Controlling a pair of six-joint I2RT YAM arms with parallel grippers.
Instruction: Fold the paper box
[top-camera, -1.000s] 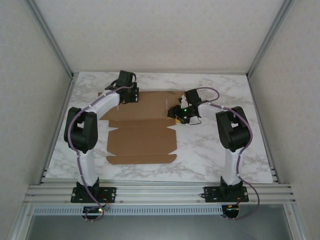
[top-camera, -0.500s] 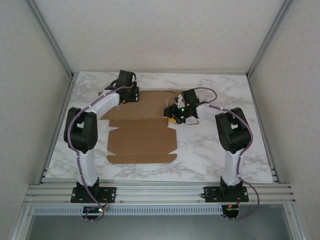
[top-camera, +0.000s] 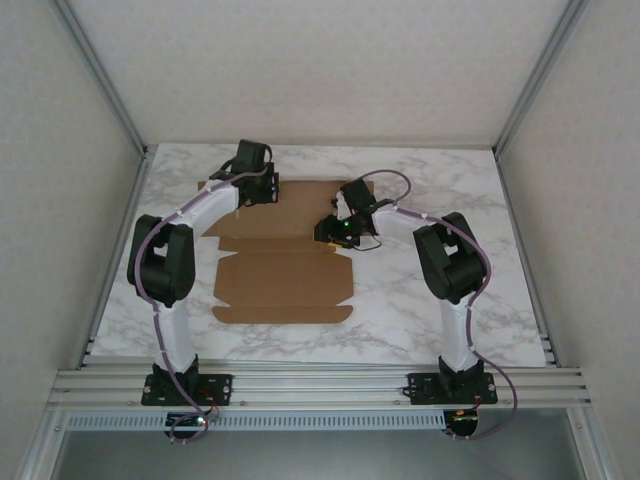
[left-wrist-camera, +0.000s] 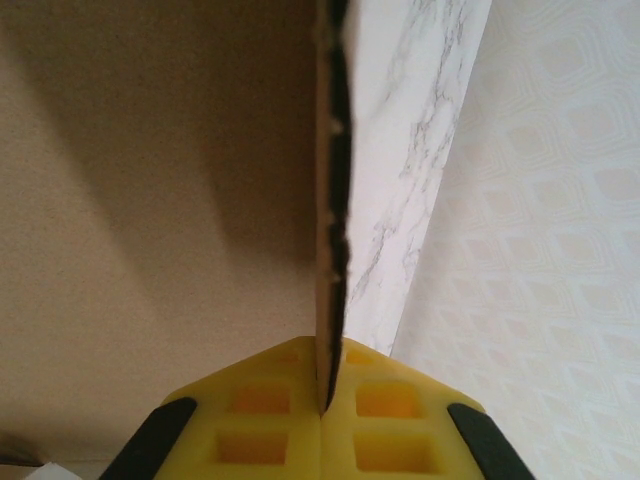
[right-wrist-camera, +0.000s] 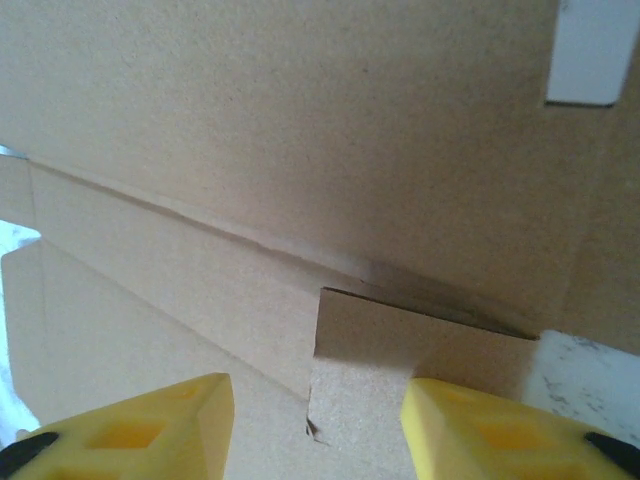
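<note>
The paper box lies as a mostly flat brown cardboard sheet in the middle of the marble table. My left gripper is at its far left edge and is shut on a raised cardboard edge. In the left wrist view that edge runs edge-on into the closed yellow fingers. My right gripper hovers over the sheet's right side, open. In the right wrist view a small folded-in side flap lies between the yellow fingers, touching the right-hand one.
The marble table is walled by white panels on the left, back and right. An aluminium rail with both arm bases runs along the near edge. A cut-out slot in the cardboard shows white table.
My right gripper has moved left from the sheet's right edge to over the cardboard, with the side flap between its open fingers. The left arm has stayed put, still shut on the far edge.
</note>
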